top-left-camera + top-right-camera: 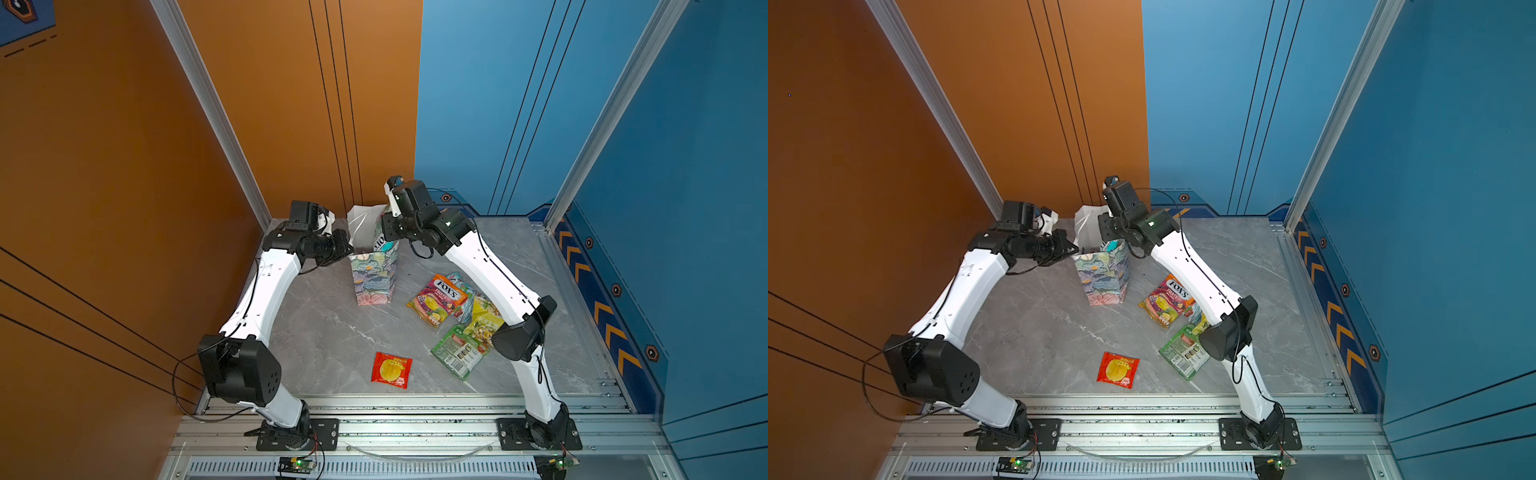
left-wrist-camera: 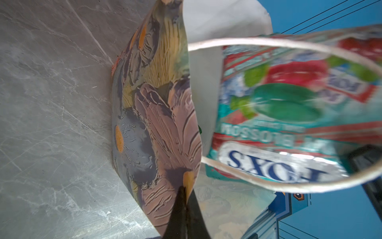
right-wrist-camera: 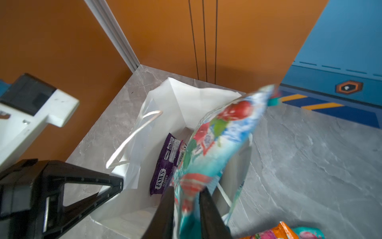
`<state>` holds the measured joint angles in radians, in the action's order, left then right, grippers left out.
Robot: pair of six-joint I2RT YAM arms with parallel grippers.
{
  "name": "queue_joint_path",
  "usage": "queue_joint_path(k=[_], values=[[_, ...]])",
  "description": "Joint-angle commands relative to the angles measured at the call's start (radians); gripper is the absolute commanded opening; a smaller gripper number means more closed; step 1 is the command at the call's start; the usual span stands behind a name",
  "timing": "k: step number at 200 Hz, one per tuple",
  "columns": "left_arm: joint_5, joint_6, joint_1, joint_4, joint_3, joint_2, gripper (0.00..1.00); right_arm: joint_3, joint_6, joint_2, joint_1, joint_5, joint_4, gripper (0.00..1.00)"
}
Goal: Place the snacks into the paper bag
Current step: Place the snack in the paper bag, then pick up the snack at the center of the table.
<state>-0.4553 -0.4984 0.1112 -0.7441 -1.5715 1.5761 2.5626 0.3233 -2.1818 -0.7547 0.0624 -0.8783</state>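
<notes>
Marble top [image 1: 332, 332]: left claw [image 2: 184, 192] pinches paper bag [image 1: 372, 278]; right claw [image 3: 187, 189] seemingly parted round FOX'S packet [image 3: 217, 149].

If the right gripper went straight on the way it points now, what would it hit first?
Apart from the teal FOX'S candy packet between its jaws, the right gripper aims into the open floral paper gift bag; it would probably meet the purple FOX'S packet inside first, though depth is unclear.
</notes>
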Motion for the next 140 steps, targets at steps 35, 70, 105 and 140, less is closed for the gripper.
queue_joint_path(k=[35, 70, 105, 140], values=[[-0.034, -0.008, -0.008, 0.018, 0.019, -0.024, 0.00, 0.038, 0.075, 0.006, -0.008, -0.183, 0.097, 0.45], [-0.036, -0.007, -0.013, 0.019, 0.024, -0.026, 0.00, 0.003, 0.076, 0.059, 0.013, -0.182, 0.098, 0.46], [-0.042, -0.008, -0.018, 0.027, 0.030, -0.028, 0.00, -0.139, 0.075, 0.185, 0.047, -0.173, 0.106, 0.46], [-0.049, -0.010, -0.022, 0.031, 0.034, -0.033, 0.00, -0.516, 0.115, 0.420, 0.125, -0.165, 0.236, 0.46]])
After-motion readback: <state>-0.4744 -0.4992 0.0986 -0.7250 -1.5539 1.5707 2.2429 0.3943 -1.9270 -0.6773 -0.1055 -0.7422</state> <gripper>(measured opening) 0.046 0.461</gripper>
